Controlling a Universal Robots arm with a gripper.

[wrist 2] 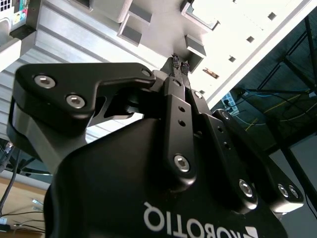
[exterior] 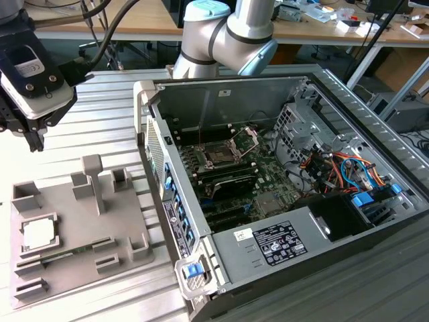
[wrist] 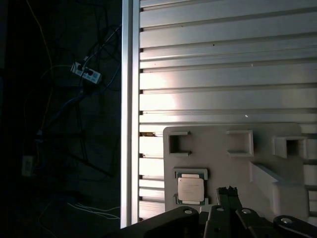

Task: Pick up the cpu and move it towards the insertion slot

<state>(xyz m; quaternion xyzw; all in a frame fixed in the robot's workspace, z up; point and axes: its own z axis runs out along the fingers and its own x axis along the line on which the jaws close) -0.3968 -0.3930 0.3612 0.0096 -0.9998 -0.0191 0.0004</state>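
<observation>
Cpu (wrist: 190,188) lies flat in a square walled pocket of the grey plastic tray (wrist: 213,146), lower than the gripper (wrist: 228,190) and near it, not touched. The gripper's fingertips are pressed together and hold nothing. The chip has a silvery metal top. In the exterior view the insertion slot (exterior: 218,155) sits inside the open computer case (exterior: 221,100), well apart from the tray.

print | claw (wrist 2: 180,65) casing: white lettering | power supply (exterior: 275,245): label, unreadable
</observation>
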